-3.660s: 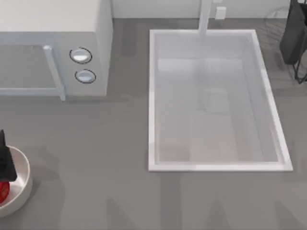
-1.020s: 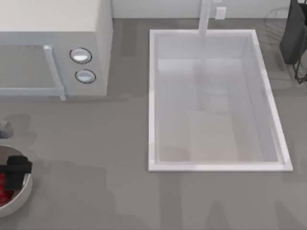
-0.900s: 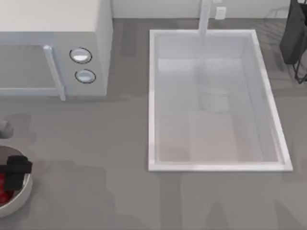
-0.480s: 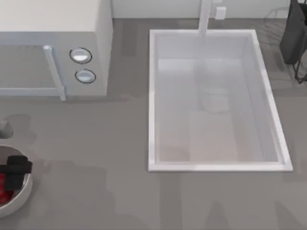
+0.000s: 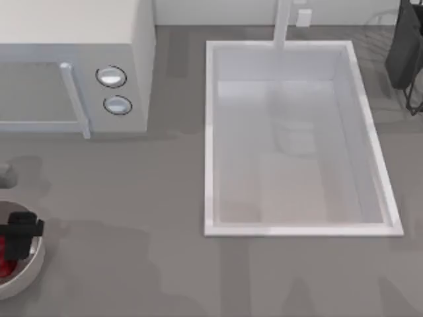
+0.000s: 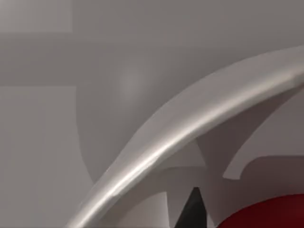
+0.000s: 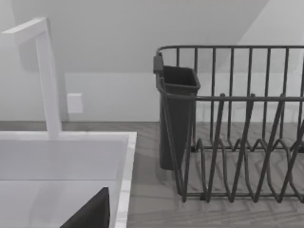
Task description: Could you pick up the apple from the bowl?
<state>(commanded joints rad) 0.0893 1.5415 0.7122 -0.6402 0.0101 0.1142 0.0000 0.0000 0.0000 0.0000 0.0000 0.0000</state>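
The white bowl (image 5: 34,264) sits at the table's front left corner, cut off by the edge of the top view. The red apple (image 5: 5,263) lies inside it, partly covered by my left gripper (image 5: 18,241), which hangs low over the bowl's inside, right beside the apple. In the left wrist view the bowl's thick rim (image 6: 190,128) arcs across close up, and the apple (image 6: 266,216) shows just inside it. My right arm (image 5: 404,46) is parked at the back right corner.
A large white sink (image 5: 209,139) with a faucet (image 5: 283,23) fills the middle right. A microwave (image 5: 73,66) stands at the back left. A dark dish rack (image 7: 237,142) with a cutlery cup (image 7: 176,118) stands by the right arm.
Since 3.7 s ago my left gripper has turned and come down over the bowl beside the apple. Over the last second it has barely shifted. The right arm has not moved.
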